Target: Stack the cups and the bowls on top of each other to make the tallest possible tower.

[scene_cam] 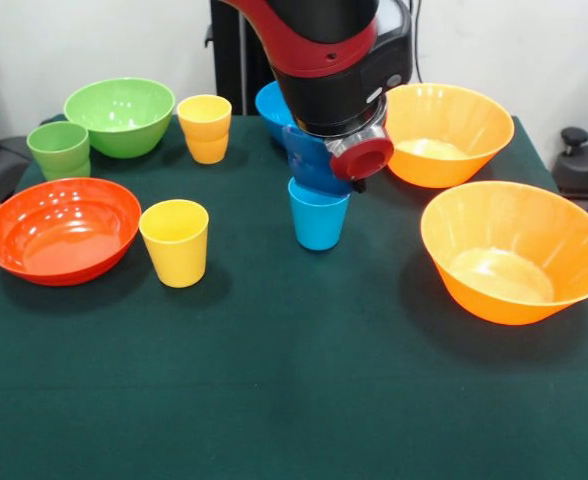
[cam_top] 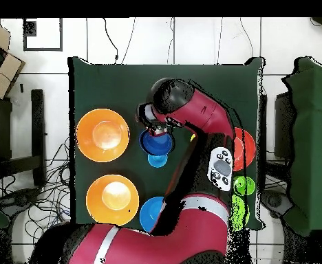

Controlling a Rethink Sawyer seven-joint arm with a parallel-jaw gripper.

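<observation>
- Your gripper [scene_cam: 326, 150] holds the dark blue bowl [scene_cam: 314, 165] tilted above the light blue cup [scene_cam: 318, 215].
- That cup is a narrow base below the tool: any sideways nudge could tip the bowl off once it rests there.

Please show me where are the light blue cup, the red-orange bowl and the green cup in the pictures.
light blue cup [scene_cam: 317, 222], front view, on its outer wall.
red-orange bowl [scene_cam: 34, 215], front view, on the inner wall at its left.
green cup [scene_cam: 59, 150], front view, on its outer wall under the rim.
</observation>
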